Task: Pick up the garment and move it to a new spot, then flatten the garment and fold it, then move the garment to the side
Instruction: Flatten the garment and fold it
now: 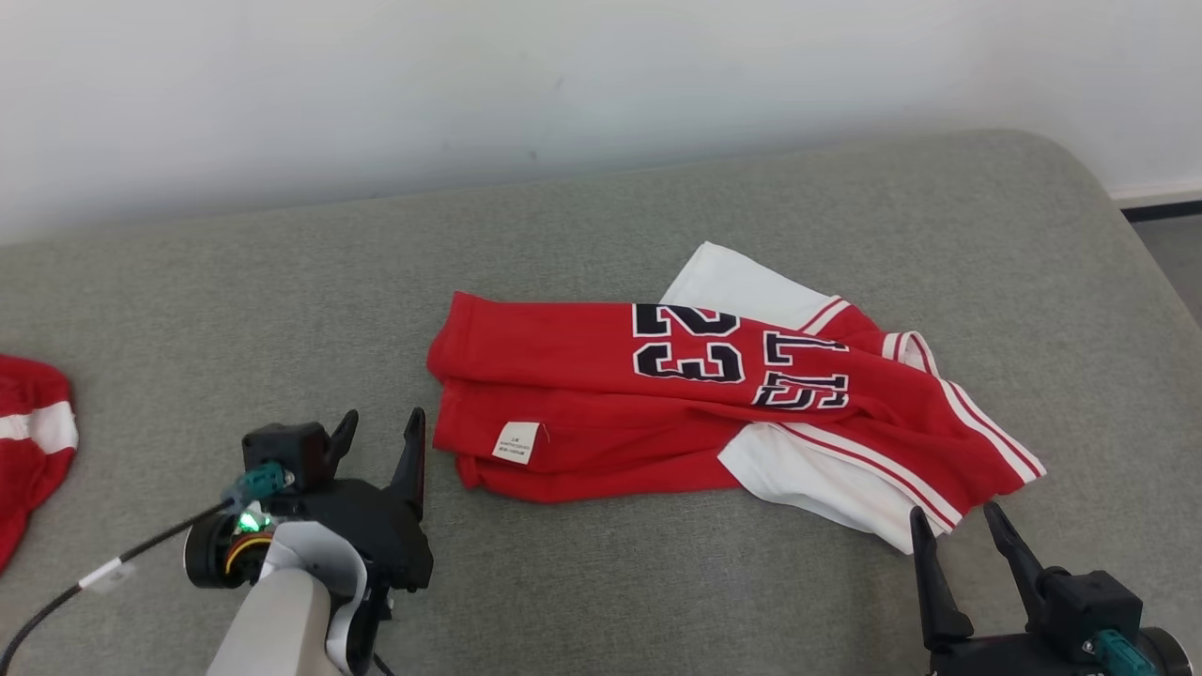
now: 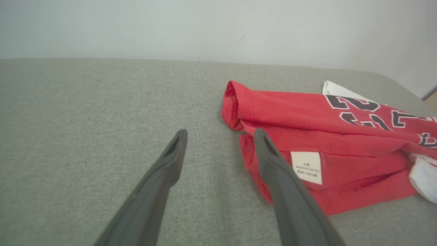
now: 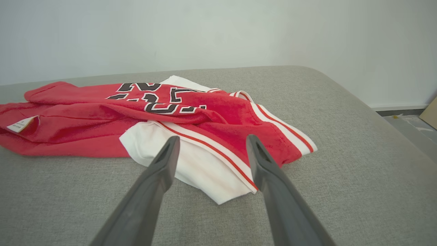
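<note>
head view: a red basketball jersey (image 1: pixel 601 394) with white trim and a black number 23 lies crumpled and partly folded on the middle-right of a grey padded surface (image 1: pixel 657 216). a white care label (image 1: pixel 516 442) shows on its near left part. the left gripper (image 1: pixel 383 420) sits just left of the jersey's left edge, jaws spread wide with nothing between them. the right gripper (image 1: pixel 950 514) is at the lower right, just beside the jersey's near white corner, jaws likewise spread and empty. a second red and white cloth (image 1: pixel 28 441) lies at the far left edge, well apart from the jersey.

left wrist view: the left gripper's two dark fingers (image 2: pixel 160 177) stand apart over the grey fabric. one of them overlaps the jersey's red edge beside the care label; whether it touches cannot be told.

right wrist view: the right gripper's fingers (image 3: pixel 273 177) are splayed and point at the jersey's white panel with its red stripe, tips near that corner, holding nothing. a pale wall (image 3: pixel 218 34) rises behind.
</note>
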`<state>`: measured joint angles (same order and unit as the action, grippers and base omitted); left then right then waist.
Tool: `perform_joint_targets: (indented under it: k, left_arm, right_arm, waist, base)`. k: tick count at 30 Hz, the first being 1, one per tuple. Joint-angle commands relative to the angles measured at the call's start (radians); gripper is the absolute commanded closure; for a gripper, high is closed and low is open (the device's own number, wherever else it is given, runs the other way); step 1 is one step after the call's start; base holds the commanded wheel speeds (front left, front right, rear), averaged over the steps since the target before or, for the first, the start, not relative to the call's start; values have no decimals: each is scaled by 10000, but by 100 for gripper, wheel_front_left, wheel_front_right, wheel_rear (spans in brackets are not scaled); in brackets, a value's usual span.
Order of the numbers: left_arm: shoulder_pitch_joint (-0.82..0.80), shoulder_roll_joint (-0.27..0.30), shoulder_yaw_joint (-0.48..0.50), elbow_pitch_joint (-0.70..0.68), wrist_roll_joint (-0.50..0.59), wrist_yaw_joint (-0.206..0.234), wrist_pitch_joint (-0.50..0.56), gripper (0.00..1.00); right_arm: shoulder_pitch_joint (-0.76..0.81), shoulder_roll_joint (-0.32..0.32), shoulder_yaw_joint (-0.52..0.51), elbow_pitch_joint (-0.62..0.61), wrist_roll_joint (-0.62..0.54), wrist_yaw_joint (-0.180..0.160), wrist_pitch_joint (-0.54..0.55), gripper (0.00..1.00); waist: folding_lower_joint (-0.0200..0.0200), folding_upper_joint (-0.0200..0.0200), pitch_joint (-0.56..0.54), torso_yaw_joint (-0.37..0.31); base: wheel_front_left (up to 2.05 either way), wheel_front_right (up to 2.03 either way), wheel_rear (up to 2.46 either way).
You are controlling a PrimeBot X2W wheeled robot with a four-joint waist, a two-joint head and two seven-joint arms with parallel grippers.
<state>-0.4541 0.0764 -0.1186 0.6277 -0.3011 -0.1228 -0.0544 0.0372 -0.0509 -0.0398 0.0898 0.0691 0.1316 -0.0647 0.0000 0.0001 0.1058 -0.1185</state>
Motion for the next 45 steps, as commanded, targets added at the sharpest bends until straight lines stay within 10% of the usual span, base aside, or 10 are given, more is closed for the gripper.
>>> perform_joint_targets:
  k: [1, 17, 19, 20, 45]
  left_arm:
    - [-309, -23, 102, 196, -207, 50, 210, 0]
    - [-1182, -174, -79, 1505, -738, 507, 1629, 0]
    - [-1211, -182, -135, 1468, -768, 474, 1452, 91]
    - [-1223, -187, -168, 1450, -745, 490, 1359, 100]
    - [1644, 19, 428, -360, -1747, 916, -267, 100]
  right_arm:
    - [-161, 9, 26, 55, 94, -18, -85, 0]
    - [-349, 9, 123, 408, 317, -19, -348, 0]
    - [-370, 9, 135, 422, 336, -19, -363, 0]
    - [-357, 9, 125, 424, 351, -19, -383, 0]
    - [-167, 8, 4, 154, 221, -19, -84, 0]
  waist:
    - [0, -1, 346, -507]
    - [0, -1, 502, -980]
    - [0, -1, 512, -940]
    - [0, -1, 520, -899]
    - [0, -1, 344, 1110]
  base:
    - [0, 0, 0]
    - [0, 0, 0]
    - [0, 0, 0]
    - [0, 0, 0]
    - [0, 0, 0]
